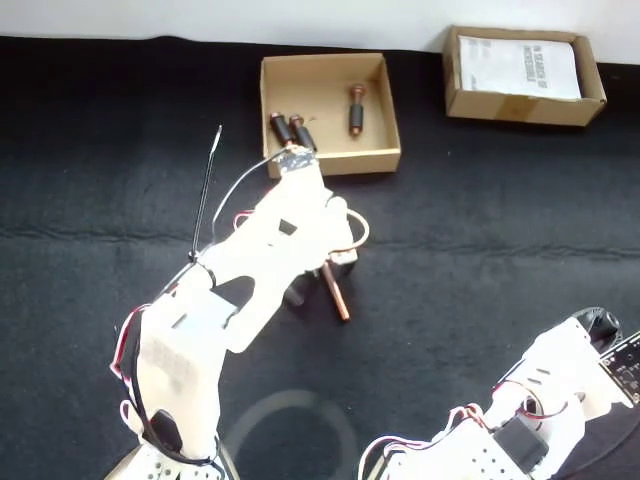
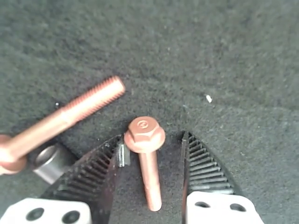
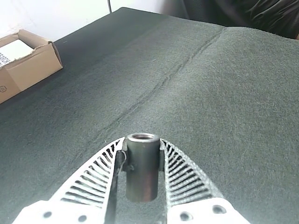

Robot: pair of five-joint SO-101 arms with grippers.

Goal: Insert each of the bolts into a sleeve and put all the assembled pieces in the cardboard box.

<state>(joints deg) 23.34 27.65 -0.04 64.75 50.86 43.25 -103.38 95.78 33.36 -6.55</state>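
My left gripper [image 2: 152,138] is open and low over the black mat. A copper bolt [image 2: 145,158] lies between its fingers, hex head pointing away from the wrist. Beside it a second copper bolt [image 2: 65,116] lies at an angle, with a dark sleeve [image 2: 46,163] next to its head. From above, the left arm [image 1: 270,250] covers this spot and a bolt [image 1: 339,293] sticks out beneath it. My right gripper [image 3: 142,140] is shut on an upright dark sleeve [image 3: 142,172], held above the mat. The cardboard box [image 1: 385,100] holds three assembled pieces [image 1: 357,110].
A second cardboard box [image 1: 455,95] with a printed sheet stands at the back right, also seen as a box [image 3: 28,65] in the right wrist view. The right arm [image 1: 560,380] sits at the front right corner. Open mat lies between the arms.
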